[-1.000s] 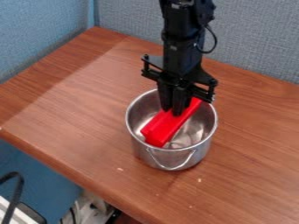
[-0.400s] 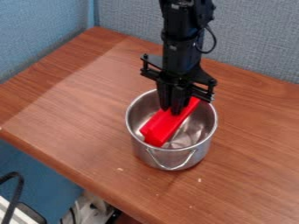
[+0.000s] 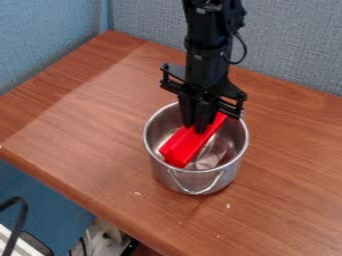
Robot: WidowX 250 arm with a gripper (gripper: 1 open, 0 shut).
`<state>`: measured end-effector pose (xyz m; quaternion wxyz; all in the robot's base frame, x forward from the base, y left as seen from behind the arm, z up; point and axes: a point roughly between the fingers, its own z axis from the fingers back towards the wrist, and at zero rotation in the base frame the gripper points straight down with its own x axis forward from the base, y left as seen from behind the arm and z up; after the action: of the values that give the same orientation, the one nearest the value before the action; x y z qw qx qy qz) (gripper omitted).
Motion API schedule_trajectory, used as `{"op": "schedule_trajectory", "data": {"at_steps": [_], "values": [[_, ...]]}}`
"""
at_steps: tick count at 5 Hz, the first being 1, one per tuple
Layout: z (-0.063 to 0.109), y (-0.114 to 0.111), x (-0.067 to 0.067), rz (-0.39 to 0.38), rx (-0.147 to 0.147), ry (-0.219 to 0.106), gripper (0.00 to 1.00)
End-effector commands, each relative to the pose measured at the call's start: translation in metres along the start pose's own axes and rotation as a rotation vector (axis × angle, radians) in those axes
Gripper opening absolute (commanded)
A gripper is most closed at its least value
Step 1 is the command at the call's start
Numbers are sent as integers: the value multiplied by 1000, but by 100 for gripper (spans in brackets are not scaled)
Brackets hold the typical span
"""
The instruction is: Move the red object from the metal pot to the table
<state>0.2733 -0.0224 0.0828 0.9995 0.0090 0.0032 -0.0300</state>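
Red block's setting, the table: reddish-brown wooden tabletop with visible grain and rounded edges; bare wood to the left of the pot and in front of it.
Arm: black robot arm comes straight down from the top of the view into the pot; no shift in its position against the pictures from a second ago.
Pot: small shiny round stainless-steel pot with straight sides, thin wire handle hanging over the near side; sits in the same spot on the wood as before.
Red block: bright red elongated rectangular block lies tilted inside the pot, lower end toward the near-left wall, upper end rising toward the gripper; same lean as a second ago.
Gripper: black gripper reaches down into the pot's mouth at the block's upper end; fingers pressed close together, pinching that end as far as the view shows.
Change: none visible; arm, block and pot all unmoved.
Meaning: my read is the grasp is made and settled, the lift not yet begun; block not yet out, table placement entirely ahead.
Watch: block is about as long as the pot is wide, so it may catch the rim on the way up.
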Motion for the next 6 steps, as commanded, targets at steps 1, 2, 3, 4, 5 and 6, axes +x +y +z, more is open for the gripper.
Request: {"op": "schedule_trajectory", "data": {"at_steps": [1,2,3,4,5,6], "values": [[12,-3,4,-15,5,-34,0],[16,-2,2,-10,5,-35,0],[20,-2,1,-5,5,-34,0],[24,-1,-1,-2,6,-34,0],[28,-1,-2,0,9,-33,0],[30,-3,-2,2,10,-32,0]]}}
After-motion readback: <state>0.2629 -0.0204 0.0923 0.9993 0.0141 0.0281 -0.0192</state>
